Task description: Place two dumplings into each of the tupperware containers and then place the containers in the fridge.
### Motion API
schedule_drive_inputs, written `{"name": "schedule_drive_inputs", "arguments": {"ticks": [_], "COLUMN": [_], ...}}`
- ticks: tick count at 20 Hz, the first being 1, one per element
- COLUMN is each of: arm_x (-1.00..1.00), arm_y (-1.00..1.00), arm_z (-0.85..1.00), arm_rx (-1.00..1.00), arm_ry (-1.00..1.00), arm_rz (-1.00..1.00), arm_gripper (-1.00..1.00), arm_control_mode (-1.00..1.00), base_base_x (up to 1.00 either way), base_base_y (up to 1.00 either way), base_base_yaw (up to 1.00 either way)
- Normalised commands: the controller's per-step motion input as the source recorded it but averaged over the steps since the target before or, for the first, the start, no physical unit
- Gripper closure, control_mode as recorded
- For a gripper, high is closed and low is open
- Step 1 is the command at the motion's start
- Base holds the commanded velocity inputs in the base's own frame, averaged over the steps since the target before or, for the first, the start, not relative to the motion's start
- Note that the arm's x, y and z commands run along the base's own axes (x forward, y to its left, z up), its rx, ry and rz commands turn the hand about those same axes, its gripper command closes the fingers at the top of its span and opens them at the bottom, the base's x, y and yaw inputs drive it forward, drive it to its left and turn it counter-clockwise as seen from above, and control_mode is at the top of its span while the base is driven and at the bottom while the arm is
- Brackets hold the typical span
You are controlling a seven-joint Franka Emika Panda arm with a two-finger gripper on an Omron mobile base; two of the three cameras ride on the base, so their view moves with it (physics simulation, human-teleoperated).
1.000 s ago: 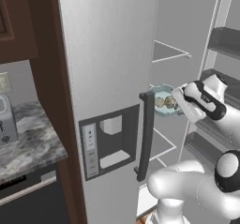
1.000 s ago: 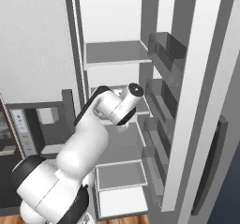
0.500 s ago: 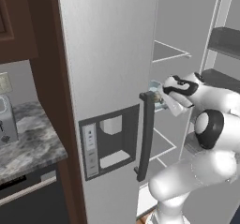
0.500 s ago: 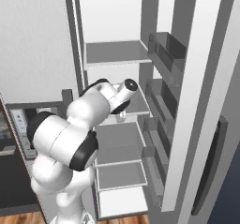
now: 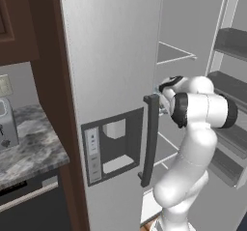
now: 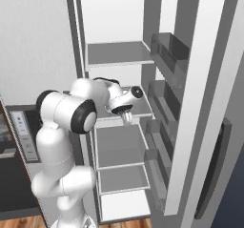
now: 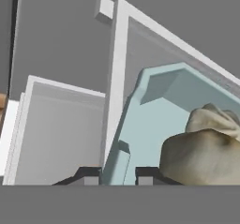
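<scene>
My gripper [image 7: 118, 174] is shut on the rim of the pale blue tupperware container [image 7: 154, 124], which is tilted over a white fridge shelf [image 7: 61, 129]. Two tan pleated dumplings [image 7: 201, 150] lie in the tub against its right side. In the right base view the gripper [image 6: 127, 118] hangs inside the open fridge [image 6: 119, 55], just above a middle shelf. From the left base view the hand [image 5: 167, 85] reaches past the edge of the pale grey fridge door [image 5: 111, 70]. The dark grey container is out of view.
The shut fridge door carries a dark bar handle [image 5: 151, 133] and a dispenser panel [image 5: 113, 143], close to my arm. The open door's bins [image 6: 169, 48] stand to the right of the shelves. A marble counter [image 5: 29, 148] lies at the left.
The arm has folded in and swung toward the fridge interior, keeping the pale blue container over a middle shelf.
</scene>
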Motion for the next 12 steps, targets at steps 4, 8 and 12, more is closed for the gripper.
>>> {"name": "schedule_drive_inputs", "arguments": {"ticks": [4, 8, 12], "arm_x": [0.62, 0.86, 0.65], "arm_y": [-0.33, 0.00, -0.03], "arm_z": [-0.25, -0.33, -0.35], "arm_rx": [0.00, 0.00, 0.00], "arm_ry": [0.00, -0.07, -0.18], "arm_rz": [0.03, 0.06, 0.03], "arm_gripper": [1.00, 1.00, -1.00], "arm_control_mode": [-1.00, -1.00, -1.00], "base_base_x": [0.00, 0.00, 0.00], "base_base_y": [0.00, 0.00, 0.00], "base_base_yaw": [0.00, 0.00, 0.00]}}
